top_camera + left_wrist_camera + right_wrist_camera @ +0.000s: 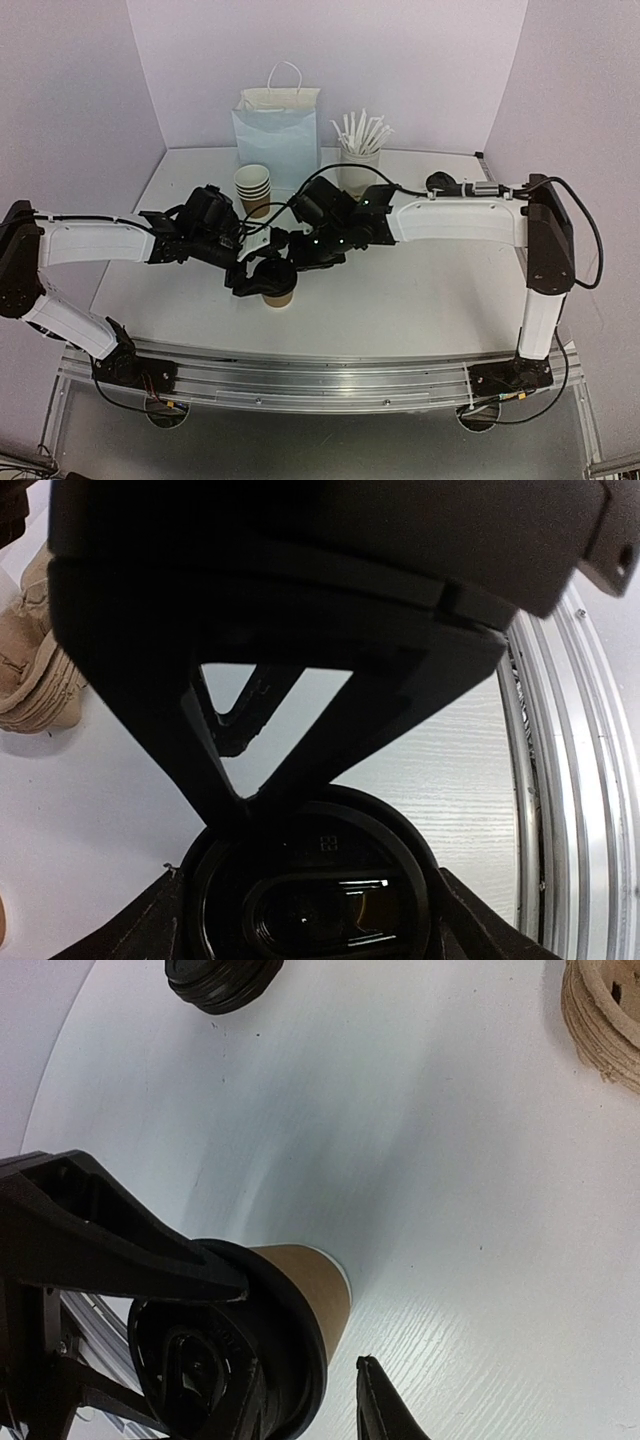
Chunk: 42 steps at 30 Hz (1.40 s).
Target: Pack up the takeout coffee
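Observation:
A brown paper cup (279,295) stands on the table in front of the arms, with a black lid (274,276) on top of it. My left gripper (252,274) holds this lid: in the left wrist view the lid (318,875) fills the gap between my two fingers (150,925). My right gripper (296,256) is open next to the cup (312,1295). One of its fingers (385,1412) stands a little apart from the cup wall; the other is hidden. More cups (253,187) are stacked behind. A tan pulp carrier (605,1020) lies nearby.
A light blue handled bag (278,128) and a white cup of white sticks (360,150) stand at the back. A stack of black lids (222,980) lies on the table beyond the cup. A metal rail (565,780) runs along the near table edge.

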Tool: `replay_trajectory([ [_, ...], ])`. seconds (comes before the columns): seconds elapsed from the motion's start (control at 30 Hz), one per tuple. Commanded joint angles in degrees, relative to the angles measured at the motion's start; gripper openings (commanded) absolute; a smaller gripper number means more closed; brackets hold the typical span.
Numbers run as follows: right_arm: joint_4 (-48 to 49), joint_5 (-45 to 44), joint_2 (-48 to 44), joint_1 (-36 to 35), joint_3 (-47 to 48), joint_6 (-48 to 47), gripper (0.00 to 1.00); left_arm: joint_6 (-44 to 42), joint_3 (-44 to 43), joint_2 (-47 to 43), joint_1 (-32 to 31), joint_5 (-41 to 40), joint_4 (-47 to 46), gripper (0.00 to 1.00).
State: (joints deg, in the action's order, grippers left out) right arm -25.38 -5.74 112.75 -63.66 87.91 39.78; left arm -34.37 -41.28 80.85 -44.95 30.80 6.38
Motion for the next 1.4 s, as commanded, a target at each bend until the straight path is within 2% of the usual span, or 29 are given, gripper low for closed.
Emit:
replay_trajectory([
  [0.0, -0.3, -1.2, -3.8, -0.1, -1.5, 1.3, 0.28, 2.9, 0.3, 3.6, -0.2, -0.9, 3.6, 0.77],
  [0.1, -0.4, -1.3, -4.2, -0.1, -1.7, 1.3, 0.28, 5.0, 0.1, 4.5, -0.2, -1.7, 2.6, 0.71],
  [0.23, -0.4, -1.4, -4.8, -0.1, -2.3, 1.3, 0.28, 3.5, -1.3, 5.5, -0.2, -0.2, 5.1, 0.66],
  [0.43, -0.4, -1.6, -6.5, -0.1, -4.3, 2.9, 0.28, -9.0, 1.4, 8.8, -0.4, 2.1, 4.5, 0.68],
  [0.57, -0.3, -1.8, -7.9, -0.1, -6.0, 4.5, 0.28, -11.9, 1.1, 12.2, -0.4, 2.9, 4.8, 0.66],
  [0.77, -0.3, -1.0, -8.3, -0.1, -7.1, 5.2, 0.28, -10.5, 0.7, 15.5, -0.3, 3.2, 3.2, 0.63],
  [1.13, 0.5, 8.1, -7.1, 1.3, -7.6, 7.4, 0.21, -7.0, 0.5, 16.3, -0.2, 2.5, 1.2, 0.61],
  [1.37, 0.7, 11.1, -12.7, 2.0, -10.5, 11.2, 0.21, -6.2, 0.8, 15.8, -0.2, 2.3, 0.5, 0.62],
])
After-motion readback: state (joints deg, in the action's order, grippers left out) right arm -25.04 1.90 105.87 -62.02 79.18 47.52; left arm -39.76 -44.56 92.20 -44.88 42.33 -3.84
